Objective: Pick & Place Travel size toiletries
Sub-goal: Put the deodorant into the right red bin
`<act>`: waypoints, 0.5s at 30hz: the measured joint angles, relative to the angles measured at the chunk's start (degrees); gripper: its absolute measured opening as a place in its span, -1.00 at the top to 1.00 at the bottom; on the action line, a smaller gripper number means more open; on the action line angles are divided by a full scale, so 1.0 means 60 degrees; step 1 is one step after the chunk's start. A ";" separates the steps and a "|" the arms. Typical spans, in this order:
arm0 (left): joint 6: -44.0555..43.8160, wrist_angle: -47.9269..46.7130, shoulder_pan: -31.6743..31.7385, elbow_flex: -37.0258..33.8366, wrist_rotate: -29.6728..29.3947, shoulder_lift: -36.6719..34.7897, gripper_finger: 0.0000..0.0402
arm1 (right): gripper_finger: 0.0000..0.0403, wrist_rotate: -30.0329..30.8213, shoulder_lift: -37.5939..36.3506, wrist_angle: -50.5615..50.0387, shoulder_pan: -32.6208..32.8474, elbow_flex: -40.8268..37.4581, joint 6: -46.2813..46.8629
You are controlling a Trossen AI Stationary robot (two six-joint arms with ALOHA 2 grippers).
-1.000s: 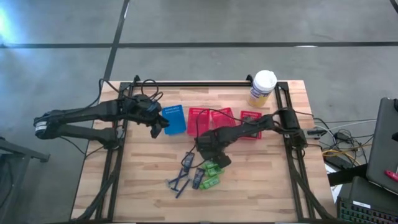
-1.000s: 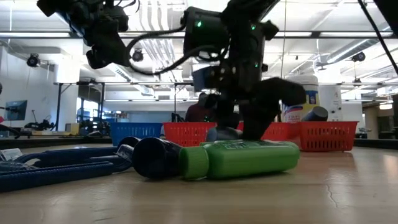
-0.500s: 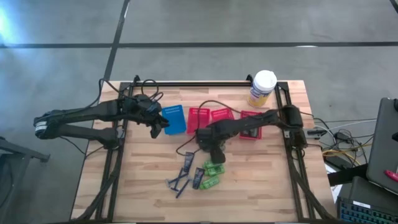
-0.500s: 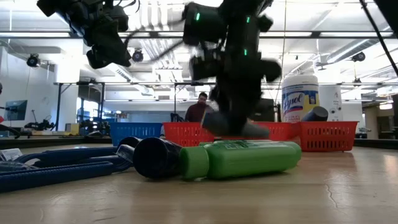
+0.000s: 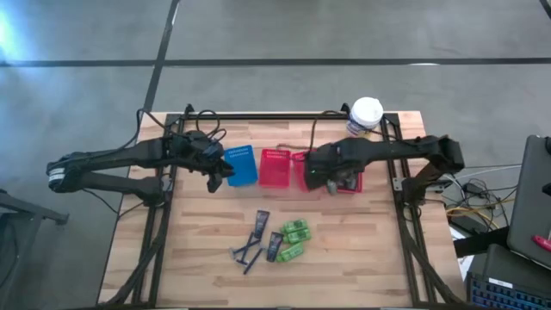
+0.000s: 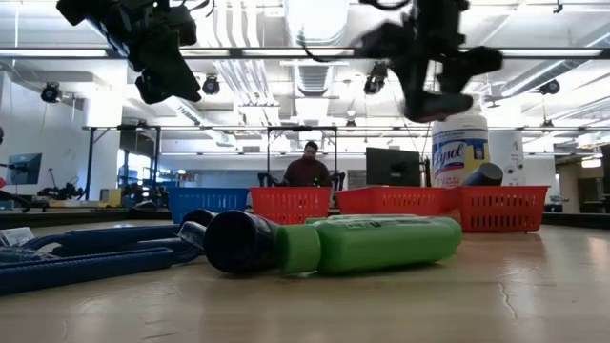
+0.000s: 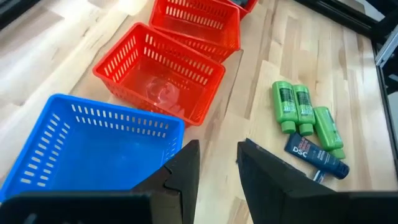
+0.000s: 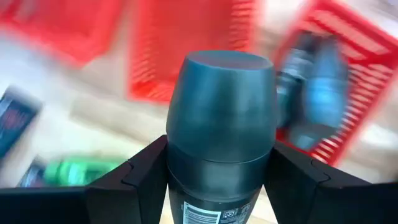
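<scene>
The light wooden table [image 5: 207, 258] fills the high view's centre. The right gripper [image 5: 325, 172], just right of centre above the red mesh baskets [image 5: 277, 169], clamps a dark grey round-capped bottle [image 8: 221, 124]. The left gripper [image 5: 219, 172], jaws slightly parted and empty, hangs beside the blue mesh basket [image 5: 243, 165]. Green little bottles [image 5: 296, 231] lie below centre.
</scene>
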 joint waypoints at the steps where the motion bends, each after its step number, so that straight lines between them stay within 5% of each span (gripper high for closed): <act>1: 0.0086 0.0009 0.0001 0.0000 -0.0003 0.0000 0.44 | -0.06 0.0048 -0.0131 0.0063 -0.0221 -0.0272 0.0304; 8: 0.0340 0.0006 0.0000 0.0000 -0.0003 0.0000 0.44 | -0.02 0.0123 -0.0521 0.1927 -0.1608 -0.2111 0.0931; 15: 0.0340 -0.0043 -0.0002 0.0000 0.0012 -0.0004 0.44 | -0.07 -0.0112 -0.0594 0.1956 -0.1653 -0.2634 0.1318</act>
